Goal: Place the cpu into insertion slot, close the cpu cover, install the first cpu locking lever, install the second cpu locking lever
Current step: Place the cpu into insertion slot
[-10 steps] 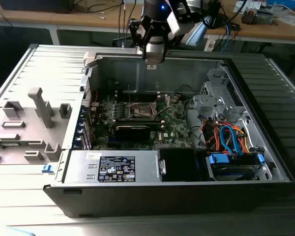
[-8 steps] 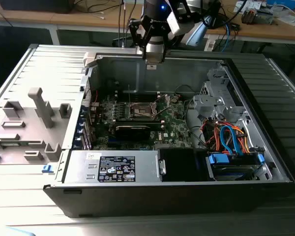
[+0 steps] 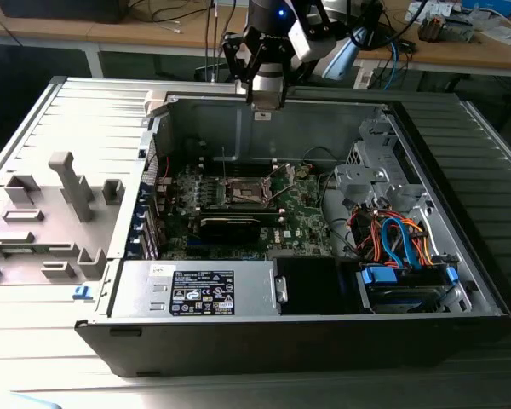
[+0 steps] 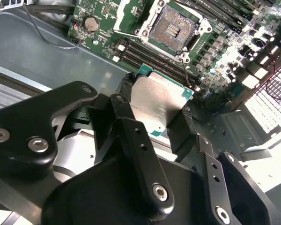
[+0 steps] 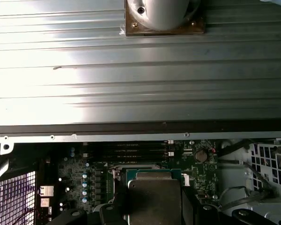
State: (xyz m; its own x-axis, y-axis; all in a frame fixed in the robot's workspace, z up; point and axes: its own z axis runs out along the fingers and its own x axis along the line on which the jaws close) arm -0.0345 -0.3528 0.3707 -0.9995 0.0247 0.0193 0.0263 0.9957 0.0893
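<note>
Item: cpu (image 4: 157, 101), silvery top with a green edge, clamped by opposite sides between the black fingers of the gripper (image 4: 155, 110) and held in the air over the open case.

Insertion slot (image 4: 173, 28): on the green motherboard (image 4: 100, 40), uncovered, contacts exposed, well apart from the chip.

Hazard, as judged: a tilted or rotated chip would miss its seat and could bend contacts. A slack edge grip could drop it.
</note>
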